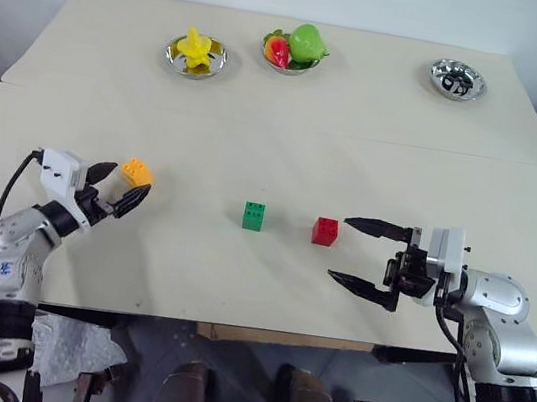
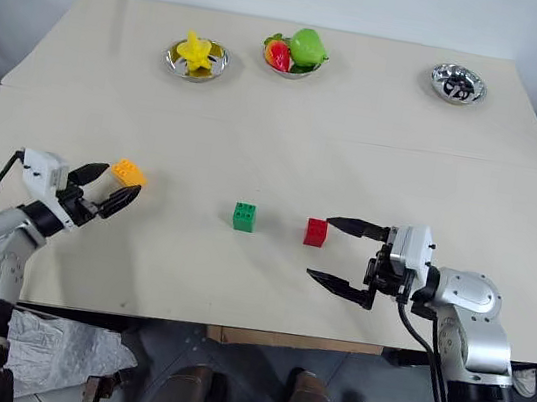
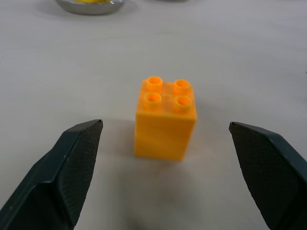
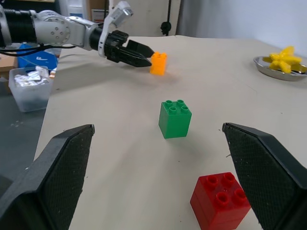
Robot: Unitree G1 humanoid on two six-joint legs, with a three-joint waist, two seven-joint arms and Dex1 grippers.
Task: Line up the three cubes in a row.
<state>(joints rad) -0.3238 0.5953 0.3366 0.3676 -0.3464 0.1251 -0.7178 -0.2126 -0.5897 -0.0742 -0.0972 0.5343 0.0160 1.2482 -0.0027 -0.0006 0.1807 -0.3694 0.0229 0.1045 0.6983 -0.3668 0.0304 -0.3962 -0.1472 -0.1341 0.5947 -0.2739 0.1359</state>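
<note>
Cubes (image 1: pixel 254 216) rest apart on beige table (image 1: pixel 355 163).

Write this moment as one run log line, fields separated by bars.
left gripper: open, at orange cube | right gripper: open, near red cube | green cube: untouched

The contents of the far-right metal bowl (image 1: pixel 457 80), at two o'clock, are being rendered too small to identify.

Bare table (image 1: pixel 187 270) btwn cubes; fruit bowls (image 1: pixel 196 57) far back, prob. no obstacle.
</note>
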